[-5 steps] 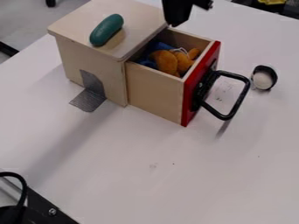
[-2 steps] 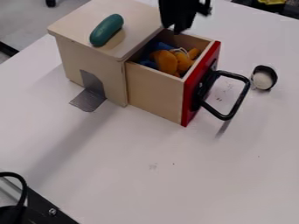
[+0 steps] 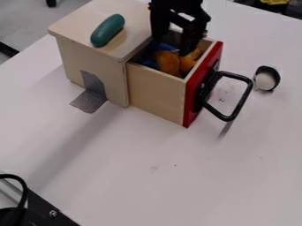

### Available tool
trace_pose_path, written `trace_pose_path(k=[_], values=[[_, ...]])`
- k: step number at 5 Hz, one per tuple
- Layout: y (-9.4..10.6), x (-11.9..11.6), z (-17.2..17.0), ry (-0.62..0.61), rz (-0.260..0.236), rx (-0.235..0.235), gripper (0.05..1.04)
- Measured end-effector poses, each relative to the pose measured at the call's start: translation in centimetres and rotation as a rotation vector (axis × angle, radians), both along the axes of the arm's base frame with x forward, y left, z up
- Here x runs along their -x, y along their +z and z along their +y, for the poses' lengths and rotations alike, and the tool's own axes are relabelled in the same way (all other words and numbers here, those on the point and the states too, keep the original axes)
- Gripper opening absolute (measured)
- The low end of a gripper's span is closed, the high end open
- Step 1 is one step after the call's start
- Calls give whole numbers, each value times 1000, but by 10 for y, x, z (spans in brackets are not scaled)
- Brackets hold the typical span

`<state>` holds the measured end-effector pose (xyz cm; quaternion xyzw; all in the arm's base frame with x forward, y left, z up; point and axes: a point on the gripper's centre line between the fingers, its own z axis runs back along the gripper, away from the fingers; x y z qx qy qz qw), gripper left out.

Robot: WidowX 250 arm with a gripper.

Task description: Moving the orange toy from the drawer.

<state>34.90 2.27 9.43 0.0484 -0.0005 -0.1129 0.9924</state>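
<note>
While the drawer (image 3: 156, 95) stands pulled out of its wooden box (image 3: 88, 55), I'd begin at the far left, where a grey, textured strip (image 3: 89, 97) runs down the box, well behind the drawer, and onto the desk (image 3: 147, 176). A green, cucumber-shaped toy (image 3: 108, 30) lies on the box top behind the drawer's opening. Inside the drawer, on the side nearer the box, some blue item (image 3: 149, 63) is tucked in next to the orange toy (image 3: 167, 62), which lies below the rim. Over the drawer's opening hangs the black gripper (image 3: 173, 46), its two fingers apart, one of them in front of part of the orange toy; whether they touch, I can't tell. To the right come the drawer's red front (image 3: 192, 97), its black handle (image 3: 240, 102) and, beyond that, a round black-and-white thing (image 3: 266, 80) on the desk.

The step in hand looks like the grasp. I'd line the fingers up astride the orange toy, clear of both the drawer's walls and the blue item, sink well around its body, close firmly since it looks soft, then lift straight past the rim before going sideways.
</note>
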Motion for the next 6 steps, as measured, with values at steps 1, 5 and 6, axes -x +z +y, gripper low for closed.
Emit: trace_pose_path(k=[1,5,6], values=[[-13,-3,0,11,20,-3,1000],[-25,-18,-1,36,38,-10,385],[-25,-17,1,40,39,-18,167]])
